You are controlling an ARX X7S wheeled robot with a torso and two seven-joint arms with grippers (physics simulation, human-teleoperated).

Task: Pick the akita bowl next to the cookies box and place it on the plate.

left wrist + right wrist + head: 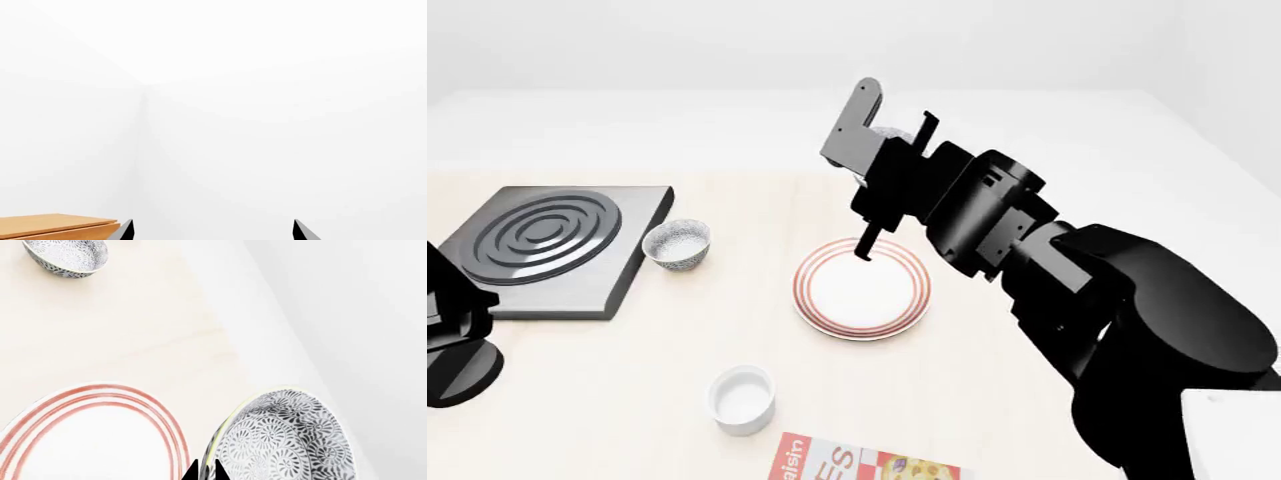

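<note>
My right gripper (205, 471) is shut on the rim of the akita bowl (287, 440), a dark grey-and-white patterned bowl held in the air. The plate (160, 420), white with red rings, lies on the table just beside and below it. In the head view the right gripper (874, 140) hangs above the far side of the plate (814, 300), and only a speckled sliver of the bowl (894, 131) shows behind it. The cookies box (868, 465) lies at the near table edge. My left gripper (212, 231) is open and empty, facing white walls.
A second patterned bowl (678, 243) sits left of the plate, beside a dark stove plate (547, 240). A plain white cup (742, 398) stands near the box. My left arm (454, 340) shows at the left edge. A wooden surface corner (57, 226) shows in the left wrist view.
</note>
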